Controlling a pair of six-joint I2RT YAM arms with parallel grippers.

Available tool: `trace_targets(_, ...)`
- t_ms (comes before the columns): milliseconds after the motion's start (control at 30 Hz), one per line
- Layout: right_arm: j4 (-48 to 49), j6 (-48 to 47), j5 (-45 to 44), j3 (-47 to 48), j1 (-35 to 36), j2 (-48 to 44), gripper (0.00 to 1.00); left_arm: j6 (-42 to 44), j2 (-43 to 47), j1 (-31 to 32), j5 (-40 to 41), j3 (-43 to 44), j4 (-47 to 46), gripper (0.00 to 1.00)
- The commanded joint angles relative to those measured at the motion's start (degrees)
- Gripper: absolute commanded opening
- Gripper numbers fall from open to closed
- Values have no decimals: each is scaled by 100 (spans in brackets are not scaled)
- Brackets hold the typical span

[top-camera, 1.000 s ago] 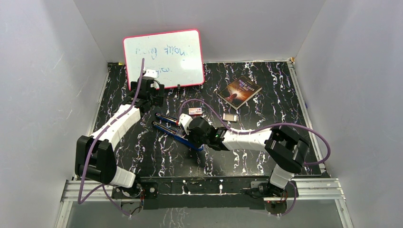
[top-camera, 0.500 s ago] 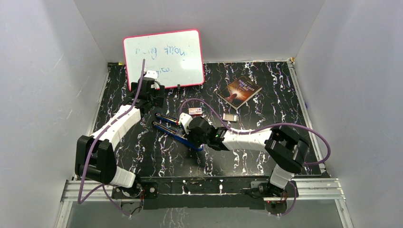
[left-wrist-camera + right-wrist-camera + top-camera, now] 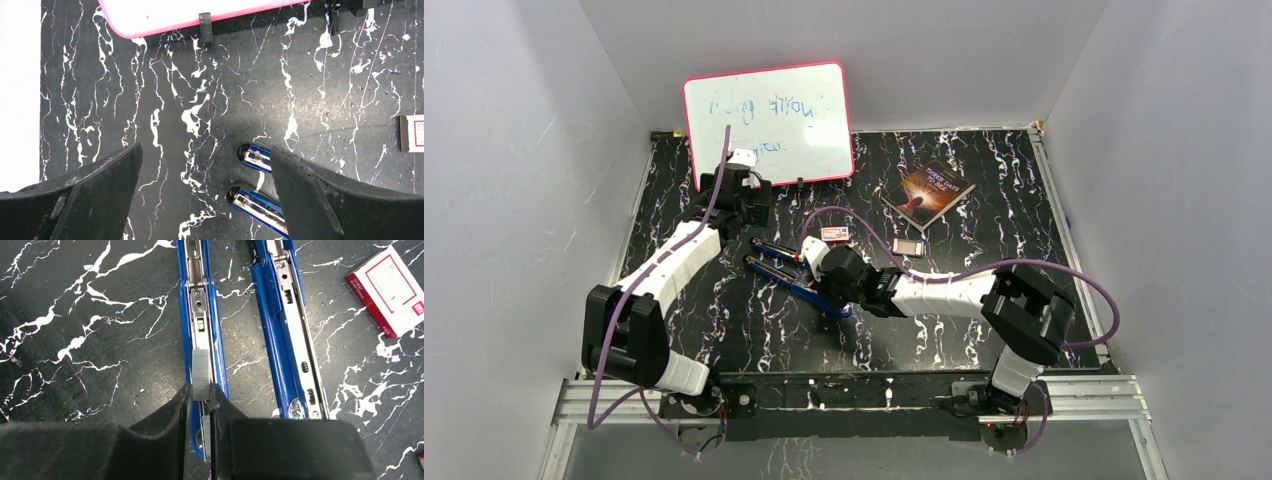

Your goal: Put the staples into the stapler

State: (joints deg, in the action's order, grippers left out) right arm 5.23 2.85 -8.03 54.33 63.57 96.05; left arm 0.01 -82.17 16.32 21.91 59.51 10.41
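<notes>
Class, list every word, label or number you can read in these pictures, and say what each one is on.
Whiteboard: faint blue handwriting, too blurred to read.
Book: cover title, too small to read.
Box: red-bordered label with tiny print, unreadable.
Stapler: no lettering visible.
Nothing can be quoted with certainty.

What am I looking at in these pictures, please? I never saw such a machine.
This is a robot: a left arm and a right arm, bolted to a table. One picture comes from a camera above; the other two from a camera on each wrist. On the table are an open blue stapler, a small white box, a book and a whiteboard. The right fingers pinch a strip of staples at the stapler's open channel. The left fingers stand wide open, holding nothing.
</notes>
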Motion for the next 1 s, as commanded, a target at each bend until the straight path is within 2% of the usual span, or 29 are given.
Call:
trace_targets(0,404,66,-120,79,10,-326,0,43,48,28,105,-27,-39,98)
trace_targets(967,-246,145,-93,418,15,165,0,60,61,30,94,-31,-39,98)
